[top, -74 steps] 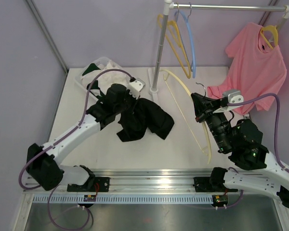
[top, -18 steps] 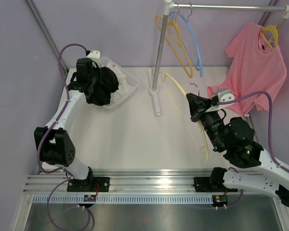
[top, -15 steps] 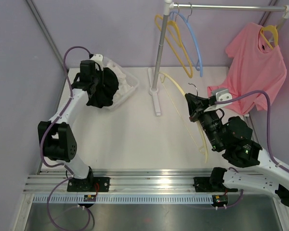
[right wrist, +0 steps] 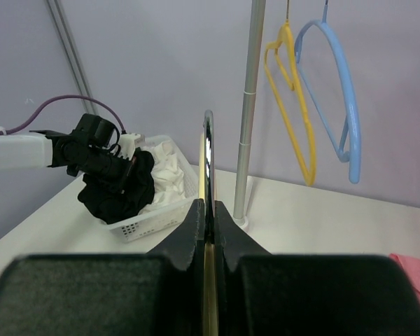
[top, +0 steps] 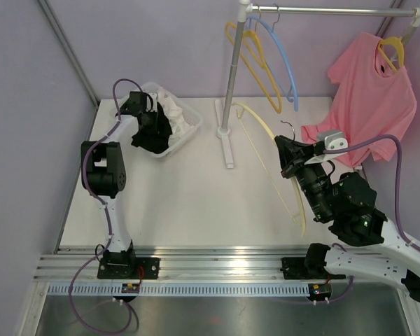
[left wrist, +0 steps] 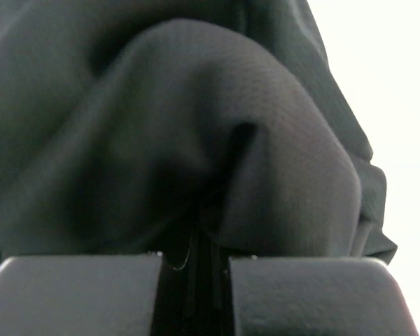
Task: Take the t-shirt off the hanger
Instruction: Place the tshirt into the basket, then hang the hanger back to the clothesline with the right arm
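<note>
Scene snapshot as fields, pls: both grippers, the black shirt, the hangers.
left gripper: shut on black t-shirt
black t-shirt: off its hanger, bunched at the white basket, far left of the table
right gripper: shut on cream hanger, which is bare
rack: yellow hanger and blue hanger empty; pink t-shirt hangs at the right end
task state: shirt removed, not yet released

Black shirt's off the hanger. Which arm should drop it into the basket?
Left. Its end effector is shut on the black t-shirt right at the white basket; the right end effector is shut on the cream hanger, far from it.
</note>
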`<control>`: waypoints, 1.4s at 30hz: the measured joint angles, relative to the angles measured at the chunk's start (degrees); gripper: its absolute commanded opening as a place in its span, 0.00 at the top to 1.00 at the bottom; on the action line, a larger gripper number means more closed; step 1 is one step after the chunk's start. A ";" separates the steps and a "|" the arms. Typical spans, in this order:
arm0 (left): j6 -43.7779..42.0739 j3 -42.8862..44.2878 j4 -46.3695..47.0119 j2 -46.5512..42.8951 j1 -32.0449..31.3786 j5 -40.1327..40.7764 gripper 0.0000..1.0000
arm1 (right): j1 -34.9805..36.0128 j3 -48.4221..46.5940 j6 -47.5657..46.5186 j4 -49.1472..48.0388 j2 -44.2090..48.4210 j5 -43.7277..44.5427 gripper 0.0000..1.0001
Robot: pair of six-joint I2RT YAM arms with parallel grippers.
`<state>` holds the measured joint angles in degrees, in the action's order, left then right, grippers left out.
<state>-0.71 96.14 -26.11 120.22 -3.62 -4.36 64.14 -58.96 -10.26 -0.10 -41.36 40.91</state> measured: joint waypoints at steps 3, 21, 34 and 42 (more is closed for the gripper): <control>1.03 0.11 -0.92 0.50 0.46 -1.97 0.96 | -0.02 0.13 0.00 -0.02 0.57 0.00 1.00; 2.54 -23.47 11.17 -40.44 0.52 -5.55 0.01 | 0.00 0.15 0.00 -0.04 -2.60 -0.11 1.00; 12.66 -37.40 16.28 -62.66 0.57 -7.69 0.01 | 0.00 -0.96 -0.59 1.51 -8.98 -2.86 1.00; 11.45 -40.28 17.94 -56.89 0.57 -18.56 0.01 | 0.00 -1.25 -0.22 0.70 -10.36 -3.61 1.00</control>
<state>10.74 55.86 -8.16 63.33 -3.05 -22.92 64.14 -60.20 -10.48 0.60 -51.72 37.30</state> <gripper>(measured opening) 0.985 0.076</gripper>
